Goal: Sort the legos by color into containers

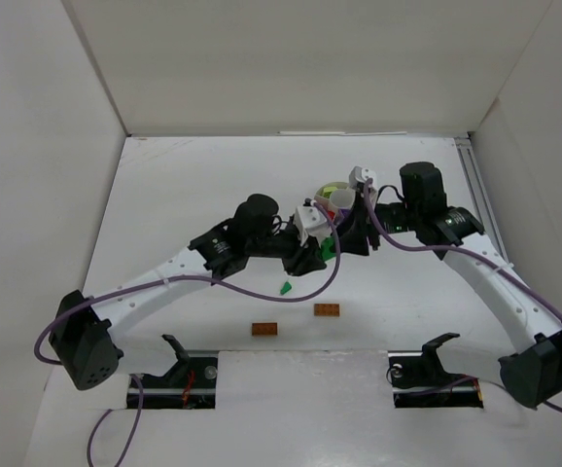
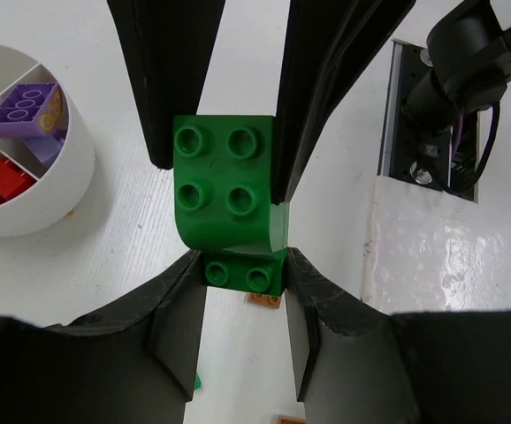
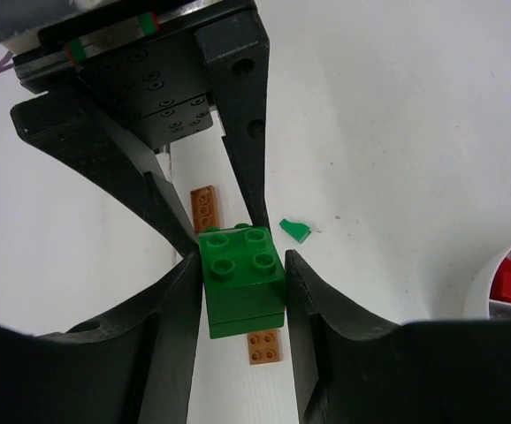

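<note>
- Lying flat on the surface (image 1: 164, 224) at the left: an orange-brown lego (image 1: 264, 329), a second orange-brown lego (image 1: 327, 310) near it, a small green chip (image 1: 286, 288) just beyond.
- Next, left claw (image 2: 242, 265): pinching a green lego (image 2: 224, 181) at its lower end, held above the surface.
- Just beside: white dish (image 2: 70, 168), with a purple lego (image 2: 26, 108) and a red lego (image 2: 3, 177) in neighbouring wedges.
- Rightmost, right claw (image 3: 242, 265): clamped on a second green lego joined to the left claw's, both fingers touching it.

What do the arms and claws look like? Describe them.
The left arm and right arm have white links and black joints, each trailed by a purple cable. The left claw and right claw are matte black and curved.
</note>
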`<state>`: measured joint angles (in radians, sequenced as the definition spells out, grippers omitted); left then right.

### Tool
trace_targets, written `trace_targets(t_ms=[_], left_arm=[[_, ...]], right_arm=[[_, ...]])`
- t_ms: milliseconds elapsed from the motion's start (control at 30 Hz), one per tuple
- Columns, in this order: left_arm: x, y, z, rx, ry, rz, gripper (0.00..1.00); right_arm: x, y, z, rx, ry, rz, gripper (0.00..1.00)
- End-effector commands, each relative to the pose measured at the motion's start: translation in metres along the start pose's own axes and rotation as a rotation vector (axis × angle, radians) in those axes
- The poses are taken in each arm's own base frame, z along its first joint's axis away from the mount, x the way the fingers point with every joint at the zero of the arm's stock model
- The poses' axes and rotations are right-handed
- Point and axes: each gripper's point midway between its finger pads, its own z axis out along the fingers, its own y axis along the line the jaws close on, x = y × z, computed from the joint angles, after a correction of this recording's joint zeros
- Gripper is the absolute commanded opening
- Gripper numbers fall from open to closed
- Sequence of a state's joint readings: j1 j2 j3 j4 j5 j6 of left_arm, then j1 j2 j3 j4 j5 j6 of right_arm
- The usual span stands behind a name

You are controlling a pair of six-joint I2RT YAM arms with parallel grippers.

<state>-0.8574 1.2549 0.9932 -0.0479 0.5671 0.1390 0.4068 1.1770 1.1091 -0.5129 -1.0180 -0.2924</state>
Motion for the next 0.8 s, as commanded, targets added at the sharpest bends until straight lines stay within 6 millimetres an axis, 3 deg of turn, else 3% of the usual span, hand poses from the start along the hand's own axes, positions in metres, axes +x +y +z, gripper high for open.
trace_targets(t_ms=[0,133,200,467,533,667,700,767], left_arm=[[-0.023,-0.006,0.003,0.029,-0.05,0.044,0.0],[-0.019,-0.007,0.008,0.05,-0.04,0.029,0.0],[-0.017,-0.01,0.01,0.06,-0.041,0.034,0.0],[-0.015,-0.009,0.012,0.051,-0.048,0.005,0.0],[-0.02,0.003,0.01,-0.037,-0.064,-0.036,0.0],[-0.039,0.038,-0.004,-0.241,-0.106,-0.15,0.0],[-0.041,0.048,-0.007,-0.27,-0.113,-0.199,0.0],[-0.041,0.075,-0.018,-0.313,-0.124,-0.28,0.0]], right_arm=[[-0.043,-0.001,-0.007,0.049,-0.103,-0.126,0.0],[-0.05,-0.015,-0.007,0.137,-0.144,-0.052,0.0],[-0.058,-0.033,-0.015,0.217,-0.204,-0.012,0.0],[-0.072,-0.059,-0.041,0.441,-0.315,0.093,0.0],[-0.074,-0.074,-0.059,0.541,-0.342,0.107,0.0],[-0.054,-0.11,-0.09,0.785,-0.334,0.241,0.0],[-0.034,-0.122,-0.093,0.839,-0.276,0.311,0.0],[-0.019,-0.14,-0.106,0.966,-0.232,0.363,0.0]])
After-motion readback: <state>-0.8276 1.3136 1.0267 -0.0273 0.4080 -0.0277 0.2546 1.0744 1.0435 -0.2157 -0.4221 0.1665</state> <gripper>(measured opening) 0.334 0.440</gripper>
